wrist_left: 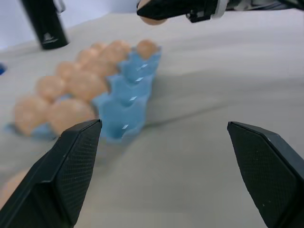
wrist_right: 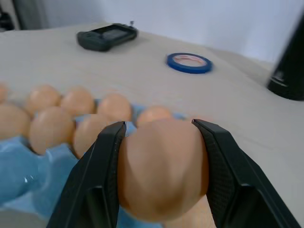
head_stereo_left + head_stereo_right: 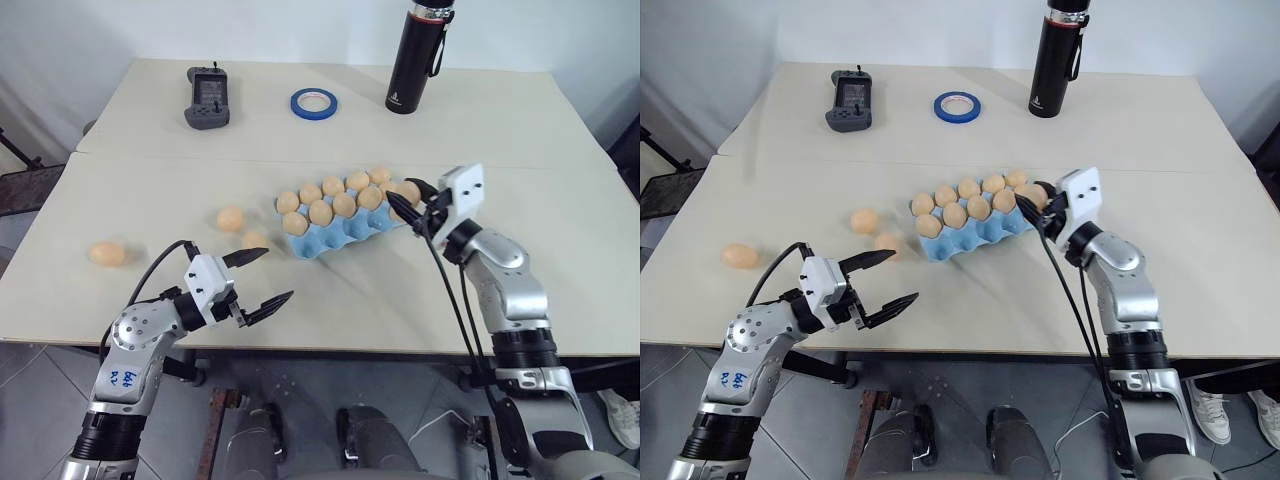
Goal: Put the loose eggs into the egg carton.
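Bright, even light; soft shadows; blurred wrist-view backgrounds.

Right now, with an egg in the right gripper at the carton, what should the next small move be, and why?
Probably lower the right gripper, shut on an egg, over an empty front-row cup of the egg carton and release. The back rows hold eggs; the near row looks mostly empty.

One light blue egg carton (image 3: 335, 232) with bumpy cups sits on the table. It has about ten small tan-orange eggs (image 3: 321, 211) in it. One more egg (image 2: 163, 167) is held in a gripper. Three eggs (image 3: 108, 253) lie loose on the table. There is one blue tape ring (image 3: 314, 102), one tall black bottle (image 3: 418, 58) and one dark grey handheld controller (image 3: 207, 97).
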You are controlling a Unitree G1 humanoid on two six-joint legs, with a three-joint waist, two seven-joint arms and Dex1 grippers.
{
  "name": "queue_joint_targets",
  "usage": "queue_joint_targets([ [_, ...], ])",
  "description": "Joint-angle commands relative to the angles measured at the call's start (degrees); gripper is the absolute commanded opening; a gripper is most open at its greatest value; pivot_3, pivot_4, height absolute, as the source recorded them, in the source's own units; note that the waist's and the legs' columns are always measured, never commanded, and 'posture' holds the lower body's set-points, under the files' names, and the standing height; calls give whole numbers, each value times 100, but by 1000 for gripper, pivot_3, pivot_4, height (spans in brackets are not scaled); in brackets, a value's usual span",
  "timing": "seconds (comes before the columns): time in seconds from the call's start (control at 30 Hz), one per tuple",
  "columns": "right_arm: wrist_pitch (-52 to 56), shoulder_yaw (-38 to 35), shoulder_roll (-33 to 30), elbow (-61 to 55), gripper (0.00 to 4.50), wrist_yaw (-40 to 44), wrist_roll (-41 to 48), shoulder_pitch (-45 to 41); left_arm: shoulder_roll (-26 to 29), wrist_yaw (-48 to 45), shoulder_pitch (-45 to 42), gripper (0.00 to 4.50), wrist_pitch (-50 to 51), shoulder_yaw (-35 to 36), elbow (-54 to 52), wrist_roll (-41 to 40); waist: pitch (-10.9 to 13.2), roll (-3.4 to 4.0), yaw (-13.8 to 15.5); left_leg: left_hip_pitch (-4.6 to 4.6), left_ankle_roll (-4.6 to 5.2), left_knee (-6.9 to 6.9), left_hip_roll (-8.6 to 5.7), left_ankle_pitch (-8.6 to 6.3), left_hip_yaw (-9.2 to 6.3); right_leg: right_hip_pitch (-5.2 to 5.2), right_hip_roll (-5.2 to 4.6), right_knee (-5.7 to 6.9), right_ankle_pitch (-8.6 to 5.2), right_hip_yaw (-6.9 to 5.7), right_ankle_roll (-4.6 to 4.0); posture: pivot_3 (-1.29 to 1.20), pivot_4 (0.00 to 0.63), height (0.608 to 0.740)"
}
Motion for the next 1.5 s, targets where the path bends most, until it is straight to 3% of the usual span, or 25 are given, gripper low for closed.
queue_joint_targets([
  [0.03,-402,146,76,505,1910,155,-220,-261,37,110,73,4500,-11,106,-349,-5,0,0,4,-3,1,0,-2,0,0,0,-2,0,0,0,0,0,150,740],
  [0.1,-551,185,160,787,1910,159,-284,-362,39,159,119,4500,8,125,-420,-3,0,0,-13,-4,2,-1,-4,-2,1,0,-5,-3,0,-1,0,0,150,740],
  [0.13,-657,194,220,980,2613,173,-297,-400,40,205,152,4500,26,151,-463,-4,0,0,-18,-4,2,-4,-4,-2,4,-1,-6,-3,0,1,0,0,150,740],
  [0.33,-839,142,282,987,4486,555,-121,-347,83,330,286,4500,112,231,-643,-26,0,0,-33,-2,1,-11,0,0,3,-5,1,-3,-1,1,-1,0,150,740],
  [0.6,-639,-29,-656,-435,4486,2418,796,791,190,590,720,4500,157,818,-720,-86,0,0,-1,-3,6,-20,-2,-3,1,-1,-2,-15,-1,-1,-1,0,150,740],
  [0.83,-1031,33,-1411,-665,4486,3769,1030,1529,193,612,1279,4500,250,1569,-599,-464,0,0,-51,7,8,-21,3,-8,1,3,-1,-18,-3,1,-7,0,150,740],
  [1.0,-1383,-70,-1331,-569,4486,3775,965,1717,141,933,1387,4500,374,1662,-599,-363,0,0,-28,6,6,-23,1,-9,-4,4,-4,-23,-7,-1,-14,0,150,740],
  [1.2,-1487,-135,-1253,-637,4486,3611,988,1789,-157,1291,570,4500,578,1011,-421,-97,0,-1,11,5,6,-15,-4,-9,-13,11,-11,-24,-5,-9,-13,0,150,740],
  [1.5,-1440,-202,-1244,-896,4486,3485,1060,1946,-616,1574,-804,4500,113,333,1343,639,0,-1,-9,4,14,-14,-2,-2,-10,9,2,-22,-3,-5,-8,0,150,740],
])
